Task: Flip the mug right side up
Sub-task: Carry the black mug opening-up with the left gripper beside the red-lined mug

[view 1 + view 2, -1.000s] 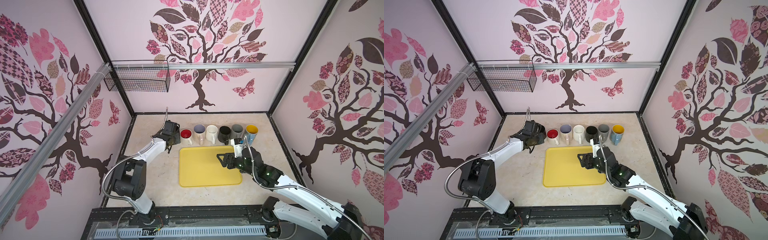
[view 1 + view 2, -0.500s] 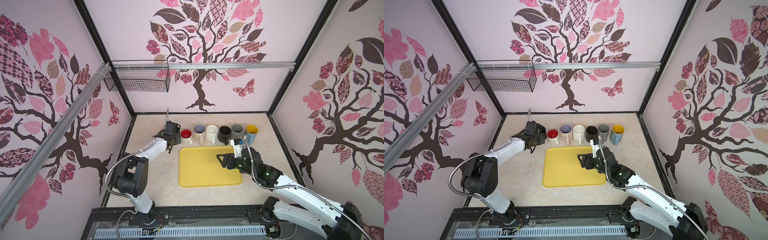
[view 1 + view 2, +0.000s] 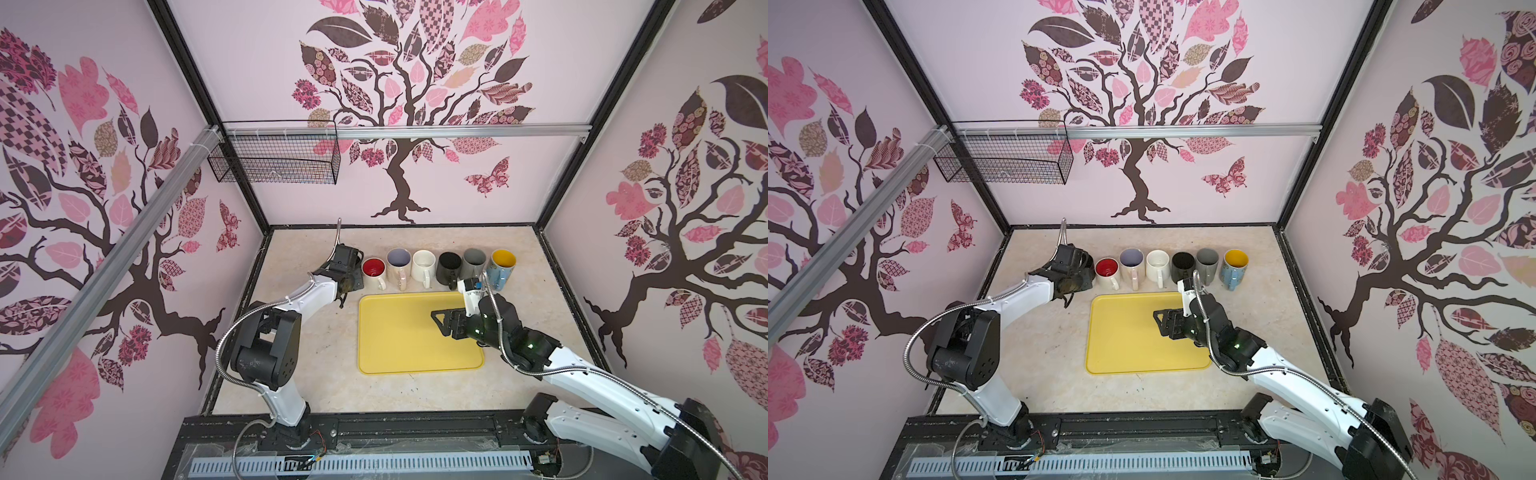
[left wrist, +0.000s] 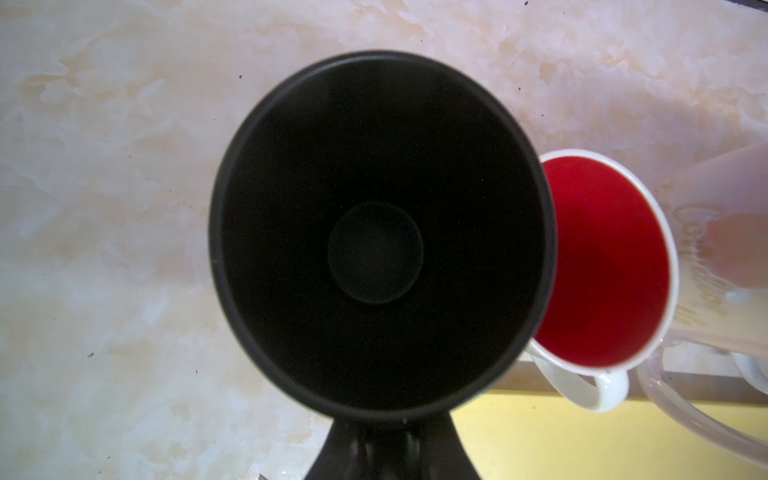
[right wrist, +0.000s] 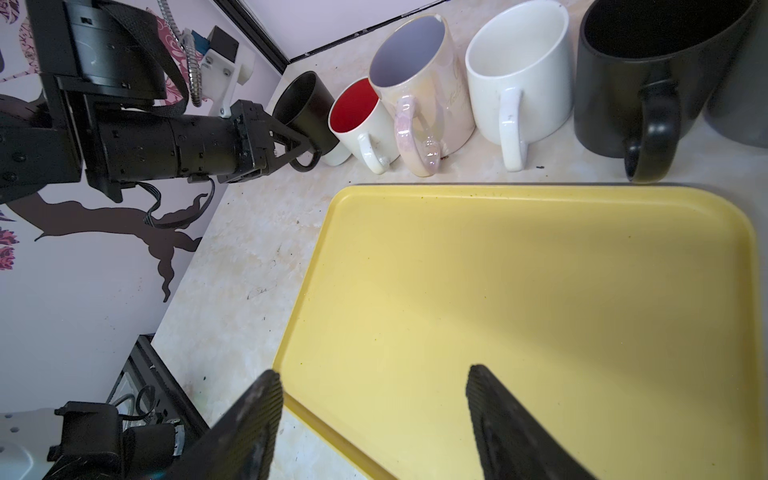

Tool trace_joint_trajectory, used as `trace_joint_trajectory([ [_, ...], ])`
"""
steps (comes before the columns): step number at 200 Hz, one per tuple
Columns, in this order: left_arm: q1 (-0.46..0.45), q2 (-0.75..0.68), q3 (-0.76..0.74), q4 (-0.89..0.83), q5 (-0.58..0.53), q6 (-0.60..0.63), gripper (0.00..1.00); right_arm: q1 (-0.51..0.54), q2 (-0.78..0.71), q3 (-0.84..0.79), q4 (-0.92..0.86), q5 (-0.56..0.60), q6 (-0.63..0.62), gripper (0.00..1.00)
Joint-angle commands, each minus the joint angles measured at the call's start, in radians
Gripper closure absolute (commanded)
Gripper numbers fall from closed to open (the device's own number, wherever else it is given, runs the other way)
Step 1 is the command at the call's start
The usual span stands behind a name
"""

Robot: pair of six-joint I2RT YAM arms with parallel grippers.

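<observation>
Left gripper (image 5: 299,145) is pinched almost closed on the handle of the mug (image 5: 303,106) and touches nothing else. The mug is matte black, mouth up, upright or close to it. My left wrist view looks straight down into its dark inside. It's at the left end of the row of mugs, just beside the red mug (image 4: 602,262), toward the back of the bench (image 3: 324,374). I can't tell if its base rests on the bench, since the left gripper hides it in the outside views. Right gripper (image 5: 374,419) is wide open and empty, hovering over the right part of the tray (image 5: 519,291).
</observation>
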Motion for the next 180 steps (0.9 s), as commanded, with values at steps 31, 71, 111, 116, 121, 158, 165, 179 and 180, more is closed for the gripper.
trace_joint_trajectory([
  [31,-0.026,-0.001,-0.023,0.068,-0.034,0.011,0.95,-0.001,-0.009,-0.019,0.022,0.001,0.003,0.25],
  [71,-0.028,-0.007,-0.026,0.053,-0.052,0.008,0.81,0.0,-0.008,-0.022,0.027,-0.008,0.007,0.24],
  [111,-0.028,-0.022,-0.026,0.049,-0.056,0.007,0.69,0.0,-0.019,-0.018,0.02,-0.007,0.007,0.23],
  [116,-0.028,-0.023,-0.027,0.049,-0.056,0.007,0.67,-0.001,-0.021,-0.018,0.019,-0.007,0.007,0.23],
  [121,-0.028,-0.024,-0.028,0.046,-0.056,0.008,0.65,0.0,-0.022,-0.017,0.017,-0.006,0.007,0.23],
  [158,-0.029,-0.065,-0.045,0.031,-0.095,-0.001,0.52,0.0,-0.056,-0.015,0.003,0.025,0.015,0.22],
  [165,-0.03,-0.081,-0.055,0.027,-0.104,-0.003,0.47,0.0,-0.063,-0.016,0.003,0.034,0.017,0.22],
  [179,-0.035,-0.123,-0.072,0.016,-0.133,-0.006,0.26,-0.001,-0.078,-0.018,0.002,0.049,0.016,0.21],
  [180,-0.036,-0.127,-0.074,0.015,-0.137,-0.006,0.24,-0.001,-0.078,-0.018,0.002,0.05,0.016,0.21],
])
